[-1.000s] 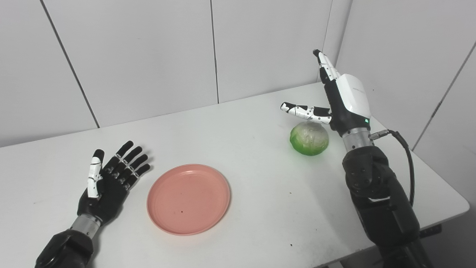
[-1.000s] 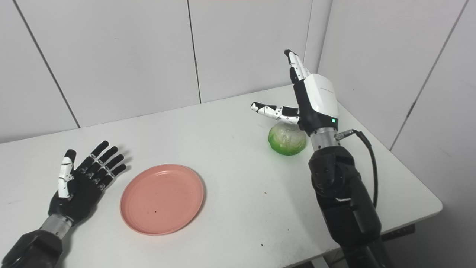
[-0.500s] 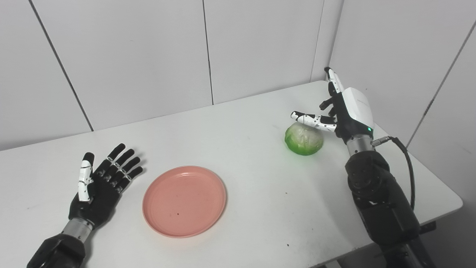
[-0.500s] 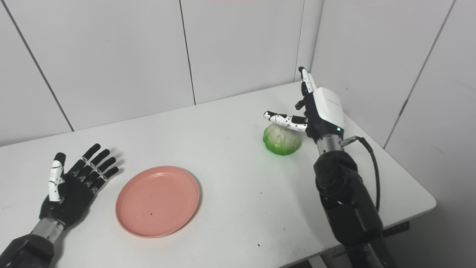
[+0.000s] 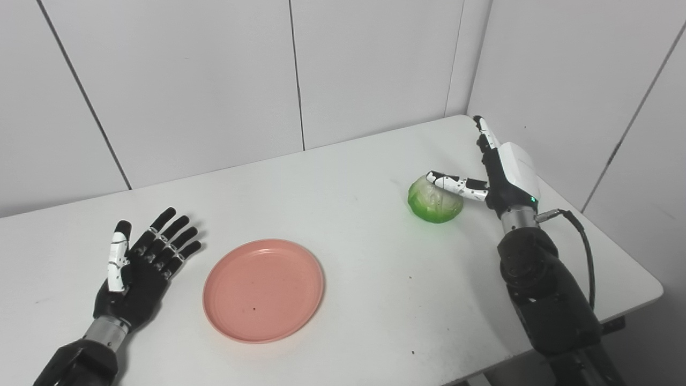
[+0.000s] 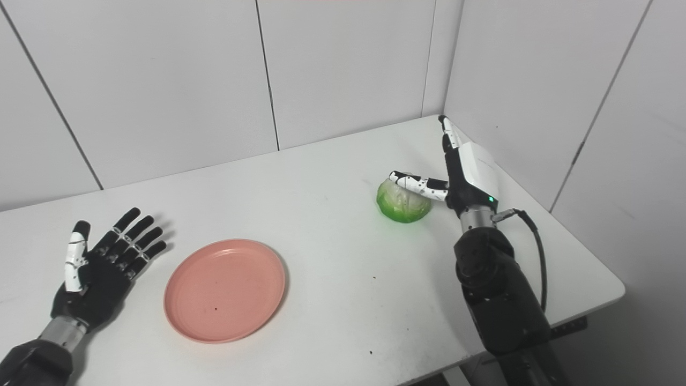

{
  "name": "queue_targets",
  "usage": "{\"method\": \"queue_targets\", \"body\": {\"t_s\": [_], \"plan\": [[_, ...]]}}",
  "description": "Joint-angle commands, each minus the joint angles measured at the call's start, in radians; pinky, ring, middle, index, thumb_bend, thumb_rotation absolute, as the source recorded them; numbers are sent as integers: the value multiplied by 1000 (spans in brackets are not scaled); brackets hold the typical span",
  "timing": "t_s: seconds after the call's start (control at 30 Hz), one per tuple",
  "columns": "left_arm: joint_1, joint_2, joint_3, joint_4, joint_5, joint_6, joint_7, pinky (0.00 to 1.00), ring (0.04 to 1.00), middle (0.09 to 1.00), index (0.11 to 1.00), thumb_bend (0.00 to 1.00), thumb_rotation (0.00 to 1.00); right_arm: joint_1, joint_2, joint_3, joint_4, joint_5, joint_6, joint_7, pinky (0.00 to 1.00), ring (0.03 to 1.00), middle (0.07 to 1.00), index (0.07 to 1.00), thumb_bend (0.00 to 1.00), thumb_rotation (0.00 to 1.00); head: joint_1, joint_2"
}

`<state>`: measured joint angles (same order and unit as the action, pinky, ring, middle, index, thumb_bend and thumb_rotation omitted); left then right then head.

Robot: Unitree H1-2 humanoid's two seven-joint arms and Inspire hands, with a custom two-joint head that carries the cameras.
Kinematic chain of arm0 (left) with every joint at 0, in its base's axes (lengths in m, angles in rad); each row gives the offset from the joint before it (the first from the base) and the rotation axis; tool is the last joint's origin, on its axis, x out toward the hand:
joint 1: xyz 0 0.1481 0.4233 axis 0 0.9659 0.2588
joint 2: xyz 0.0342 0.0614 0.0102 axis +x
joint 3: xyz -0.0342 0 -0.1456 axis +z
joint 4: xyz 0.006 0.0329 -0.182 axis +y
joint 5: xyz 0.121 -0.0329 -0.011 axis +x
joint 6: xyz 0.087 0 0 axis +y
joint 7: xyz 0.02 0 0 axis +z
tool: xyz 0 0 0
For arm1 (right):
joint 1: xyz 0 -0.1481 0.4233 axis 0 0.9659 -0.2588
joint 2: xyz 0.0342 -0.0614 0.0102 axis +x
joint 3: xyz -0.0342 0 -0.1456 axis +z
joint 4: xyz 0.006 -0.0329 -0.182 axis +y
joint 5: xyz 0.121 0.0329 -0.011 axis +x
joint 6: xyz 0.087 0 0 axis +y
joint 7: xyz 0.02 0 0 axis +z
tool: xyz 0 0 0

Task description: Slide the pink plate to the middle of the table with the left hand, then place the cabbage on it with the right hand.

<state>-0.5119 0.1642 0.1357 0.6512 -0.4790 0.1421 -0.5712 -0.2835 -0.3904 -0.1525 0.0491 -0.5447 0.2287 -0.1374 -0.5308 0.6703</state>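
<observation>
I find the cabbage on the counter well right of the pink plate, my right hand beside it, fingers apart for a grasp, while my left hand lies spread open left of the plate.

No readable text, label, brand or number shows anywhere. A faint grey mark sits on the white back cover of the right hand, too small to make out.
</observation>
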Motion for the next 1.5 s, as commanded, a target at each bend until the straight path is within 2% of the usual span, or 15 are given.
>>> {"method": "queue_targets", "body": {"t_s": [0.0,0.27,0.4,0.67,0.8,1.2,1.47], "plan": [[51,22,-7,59,33,49,27,829,853,869,862,642,985,-29,-31,-2,-9,7,-47,-30,754,869,947,972,1000,596,1,3],[52,25,-5,54,31,58,30,824,849,866,861,642,979,-34,-40,15,20,9,-18,-16,786,901,963,987,1000,618,0,6],[52,27,-8,56,36,52,32,820,846,860,855,644,979,-40,-45,21,45,32,-32,-15,804,912,968,988,1000,614,0,8],[52,32,-10,55,35,57,29,823,849,863,858,641,990,-56,-67,63,67,18,33,32,864,966,997,1000,1000,683,2,14],[55,33,-12,46,34,61,29,828,853,867,862,639,991,-64,-70,76,81,20,36,42,864,967,1000,1000,1000,695,2,14],[66,33,-18,15,37,71,40,829,854,868,864,636,994,-88,-72,99,115,49,37,82,844,961,1000,1000,1000,658,9,24],[70,35,-20,0,33,84,44,833,855,870,867,635,994,-115,-75,105,168,55,32,75,874,974,1000,1000,1000,617,11,31]]}}
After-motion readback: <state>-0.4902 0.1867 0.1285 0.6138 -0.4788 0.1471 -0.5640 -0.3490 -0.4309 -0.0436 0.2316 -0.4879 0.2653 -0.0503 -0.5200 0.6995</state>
